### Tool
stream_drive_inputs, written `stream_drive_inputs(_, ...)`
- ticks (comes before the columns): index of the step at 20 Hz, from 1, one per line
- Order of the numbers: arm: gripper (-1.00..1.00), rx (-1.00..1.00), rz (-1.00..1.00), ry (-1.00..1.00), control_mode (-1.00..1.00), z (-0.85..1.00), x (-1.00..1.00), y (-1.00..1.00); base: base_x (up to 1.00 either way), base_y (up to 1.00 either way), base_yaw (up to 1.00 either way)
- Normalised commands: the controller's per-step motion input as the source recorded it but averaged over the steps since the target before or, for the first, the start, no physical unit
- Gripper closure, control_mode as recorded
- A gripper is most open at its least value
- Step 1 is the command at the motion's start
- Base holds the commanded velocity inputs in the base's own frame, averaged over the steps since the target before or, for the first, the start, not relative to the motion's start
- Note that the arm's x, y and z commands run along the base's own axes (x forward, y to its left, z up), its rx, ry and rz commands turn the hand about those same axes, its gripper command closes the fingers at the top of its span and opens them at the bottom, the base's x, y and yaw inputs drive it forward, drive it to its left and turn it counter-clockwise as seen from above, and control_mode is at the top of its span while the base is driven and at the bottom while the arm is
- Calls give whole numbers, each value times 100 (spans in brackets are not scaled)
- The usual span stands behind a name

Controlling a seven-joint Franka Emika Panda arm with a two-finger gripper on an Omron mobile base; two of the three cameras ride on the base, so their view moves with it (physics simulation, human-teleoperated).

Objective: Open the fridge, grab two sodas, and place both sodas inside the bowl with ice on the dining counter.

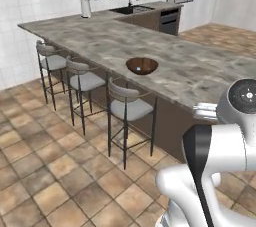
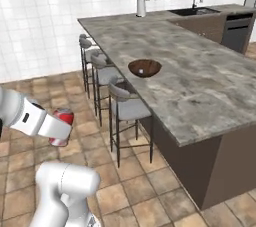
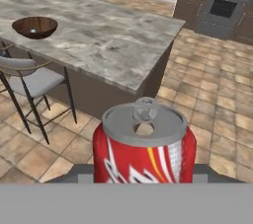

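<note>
Closest to you, the red soda can with its silver top sits upright right in front of the hand camera, and the jaws are closed partway on its sides, carrying it off the floor. In the right base view you can see that same can poking out just past the white forearm, above the brown tiled floor and well short of the desk. Next come three grey-cushioned bar stools lined up along the near side of the marble-topped desk. On that desk, near its stool-side edge, stands the dark wooden bowl, and you can make out a small pale ice cube inside it. Farther back, a paper towel roll stands at the far end, with a sink and faucet beyond on the back counter.
</note>
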Motion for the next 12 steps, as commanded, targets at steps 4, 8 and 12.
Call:
stream_drive_inputs(4,100,0,0,0,100,0,0,0,45,87,-43)
stream_drive_inputs(8,100,0,0,0,100,0,0,0,51,84,-43)
stream_drive_inputs(12,100,0,0,0,100,0,0,0,57,82,-43)
